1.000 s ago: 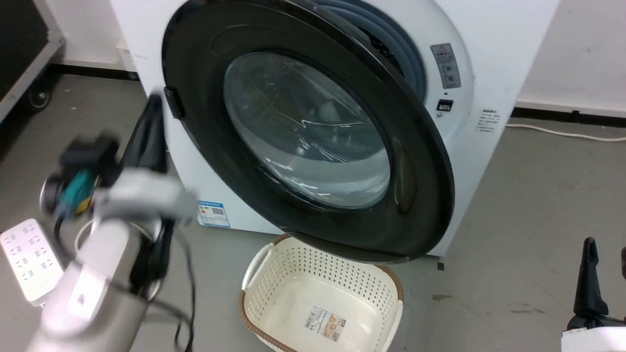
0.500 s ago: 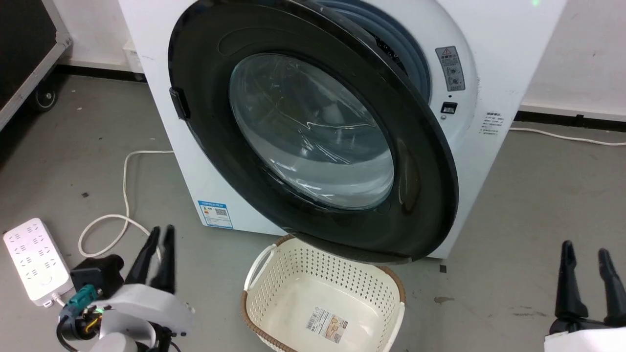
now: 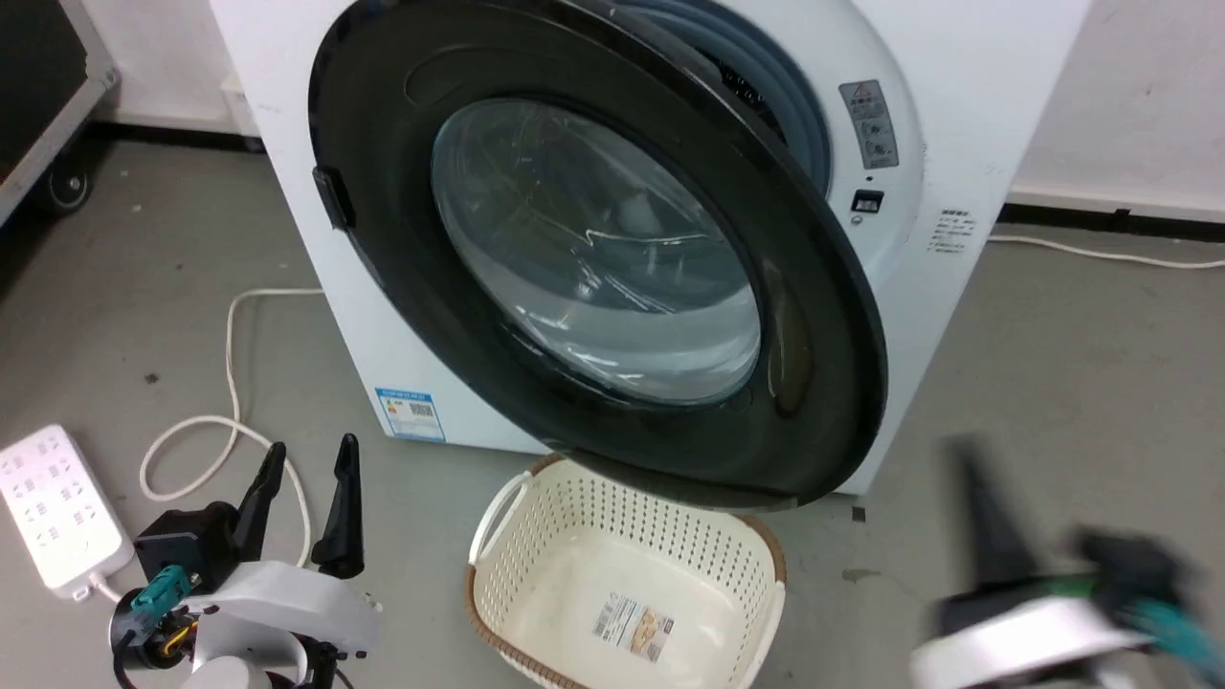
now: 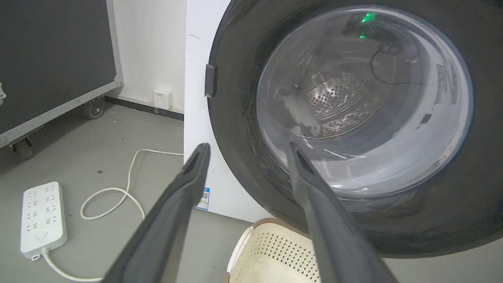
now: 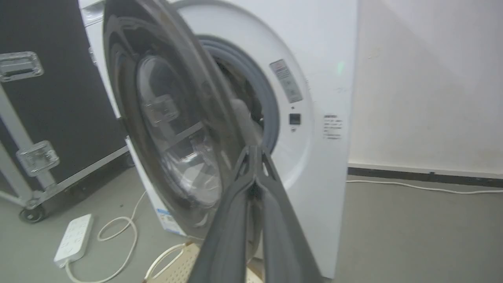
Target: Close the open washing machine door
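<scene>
Washing machine door (image 3: 813,383) hangs part-open off the washing machine (image 3: 967,86), lower rim above the basket (image 3: 622,574). Left tool (image 3: 304,498) is spread, low and well clear. Right tool (image 5: 254,155) is pressed together, empty, pointing at the door's free edge. Risks: the tips slip off the glossy rim, or wedge in the gap to the machine front.

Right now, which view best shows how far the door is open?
Right wrist view: it sees the door nearly edge-on, with the gap to the gasket plain. The head view shows its face and a sliver of gasket; the left wrist view faces its glass.
</scene>
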